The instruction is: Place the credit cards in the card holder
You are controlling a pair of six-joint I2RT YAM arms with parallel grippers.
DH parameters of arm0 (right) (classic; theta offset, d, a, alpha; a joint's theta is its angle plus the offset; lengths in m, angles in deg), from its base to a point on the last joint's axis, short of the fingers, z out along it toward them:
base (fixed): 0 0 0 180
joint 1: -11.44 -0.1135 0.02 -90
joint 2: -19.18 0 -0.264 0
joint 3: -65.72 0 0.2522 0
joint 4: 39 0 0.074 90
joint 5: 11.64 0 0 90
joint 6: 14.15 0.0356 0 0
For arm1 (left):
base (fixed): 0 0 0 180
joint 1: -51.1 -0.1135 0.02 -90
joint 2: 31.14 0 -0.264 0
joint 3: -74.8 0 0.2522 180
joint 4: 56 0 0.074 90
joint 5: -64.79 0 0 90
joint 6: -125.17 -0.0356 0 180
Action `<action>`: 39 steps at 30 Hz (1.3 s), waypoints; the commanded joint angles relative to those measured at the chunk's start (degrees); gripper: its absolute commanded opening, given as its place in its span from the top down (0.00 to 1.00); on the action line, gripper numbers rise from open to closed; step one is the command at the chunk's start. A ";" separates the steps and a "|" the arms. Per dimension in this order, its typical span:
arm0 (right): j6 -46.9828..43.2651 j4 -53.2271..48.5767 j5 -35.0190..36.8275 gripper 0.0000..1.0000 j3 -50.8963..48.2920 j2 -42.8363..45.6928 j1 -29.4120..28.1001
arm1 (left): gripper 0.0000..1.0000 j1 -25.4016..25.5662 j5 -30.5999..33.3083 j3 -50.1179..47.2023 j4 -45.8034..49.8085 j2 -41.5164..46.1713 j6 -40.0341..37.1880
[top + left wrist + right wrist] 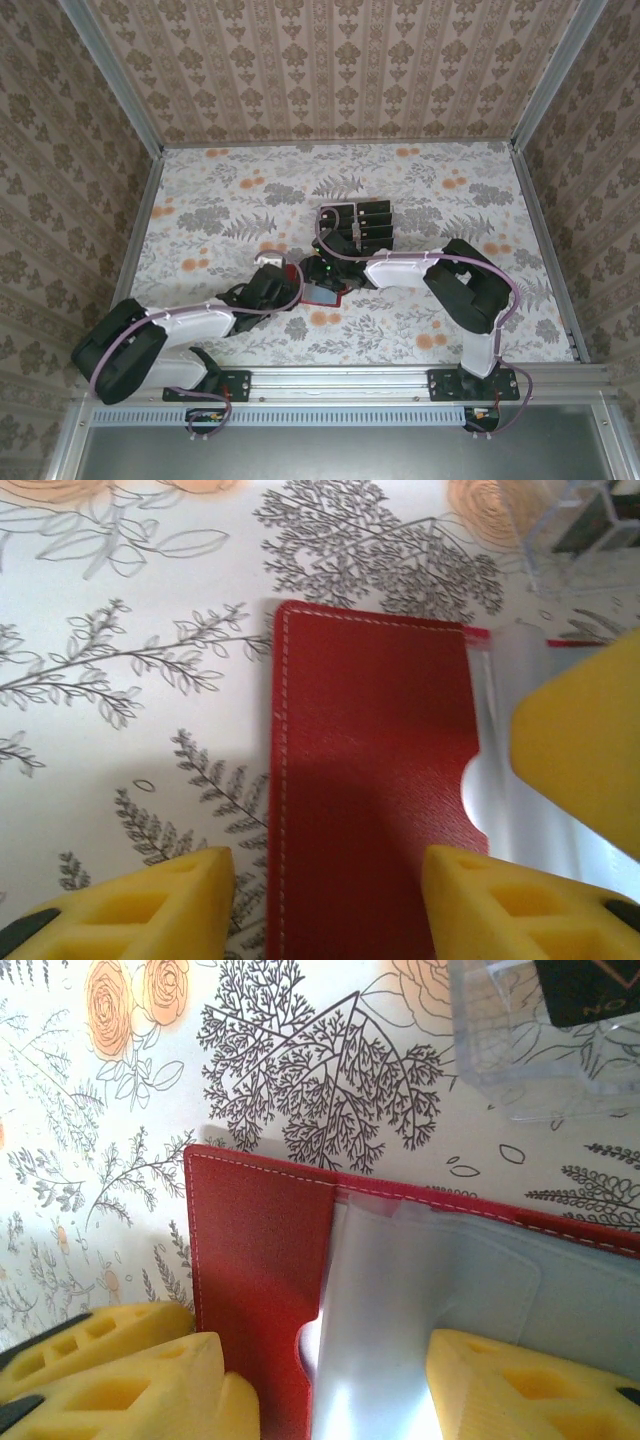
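- Left claw (pixel 325 875): open and empty, with its yellow fingers (pixel 140 905) spread wide. It hangs low over the red flap (pixel 370 780) of the card holder (pixel 322 292). One finger is off the stitched left edge, over the table (pixel 220 200); the other is above the flap's right side.
- Right claw (pixel 330 1360): open too, gripping nothing. One finger is over the red flap, the other over the clear pockets (pixel 440 1280).
- The yellow block at the right of the left wrist view is probably the right claw's finger, so the two claws are close together.
- Card holder: lies opened on the table between the two claws, just in front of the clear rack (pixel 358 225). The visible part of the pockets looks empty.
- Credit cards (pixel 372 222): black, standing in the tiers of the rack. One card's corner shows at the top right of the right wrist view (pixel 590 985).
- Step, my guess: steadying the holder before fetching a card, so the task looks barely begun.
- To do it well:
  - The left claw should press down on the red flap so the holder cannot slide or fold shut.
  - The right claw should lift clear, go to the rack and pinch one card only, by its top edge.
  - Bring the card in at a shallow angle and lead a corner into the pocket mouth at the rounded notch (pixel 470 780), then slide it along the pocket.
- Risk: the pocket film looks floppy and the claws are crowded, so move one at a time.
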 commanded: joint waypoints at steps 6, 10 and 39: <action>2.14 -1.54 0.14 0.42 -2.36 -1.59 0.07 | 0.41 0.75 -3.01 -2.53 -0.20 6.20 -2.11; 2.61 -0.82 0.12 0.42 -2.81 -1.65 0.09 | 0.40 1.26 -2.95 -2.52 0.94 7.29 -3.14; 3.47 0.38 -0.29 0.42 -3.88 -1.59 0.04 | 0.37 5.59 0.14 0.64 -4.23 -0.20 -5.23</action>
